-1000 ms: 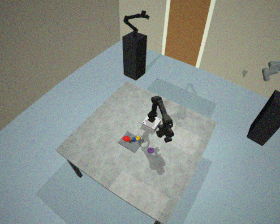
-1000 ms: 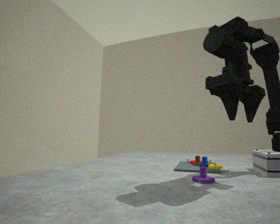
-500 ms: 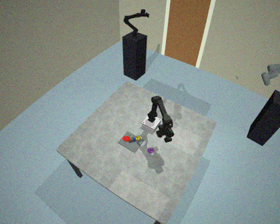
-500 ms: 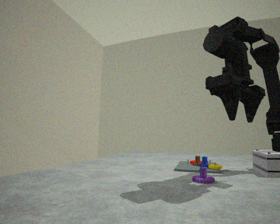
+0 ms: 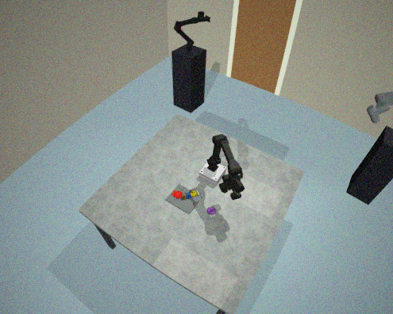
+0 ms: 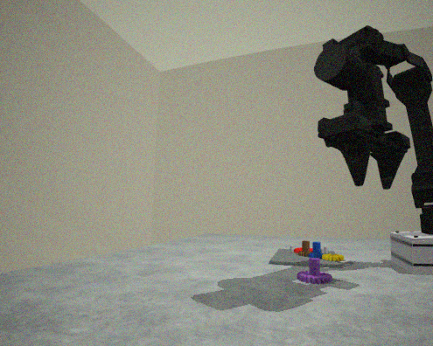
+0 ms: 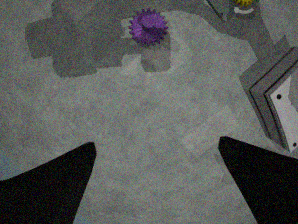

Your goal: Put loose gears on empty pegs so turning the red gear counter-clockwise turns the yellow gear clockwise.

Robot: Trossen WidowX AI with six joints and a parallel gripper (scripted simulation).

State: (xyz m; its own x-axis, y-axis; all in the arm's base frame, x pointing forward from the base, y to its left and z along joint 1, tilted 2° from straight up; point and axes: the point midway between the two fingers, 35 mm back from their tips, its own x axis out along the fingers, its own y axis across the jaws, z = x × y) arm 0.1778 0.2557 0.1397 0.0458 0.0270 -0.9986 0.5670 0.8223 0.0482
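Observation:
The grey board (image 5: 190, 207) (image 6: 279, 258) lies on the table. The red gear (image 5: 175, 194) (image 6: 297, 250) is at one side of it and the yellow gear (image 5: 194, 193) (image 6: 333, 258) (image 7: 244, 2) at the other. Between them are a brown gear (image 5: 183, 197) (image 6: 305, 247) and a blue gear (image 5: 188, 195) (image 6: 317, 249), with upright handles; whether they sit flat and mesh is too small to tell. A purple gear (image 5: 211, 210) (image 6: 314, 277) (image 7: 148, 27) stands on the table off the board, handle up. My gripper (image 6: 373, 187) (image 7: 158, 145) is open and empty, high above the table.
The arm's white base (image 5: 213, 172) (image 6: 418, 251) (image 7: 287, 107) stands close to the board. The arm's shadow falls on the table around the purple gear. Two other arms stand on dark pedestals (image 5: 189, 79) (image 5: 379, 166) beyond the table.

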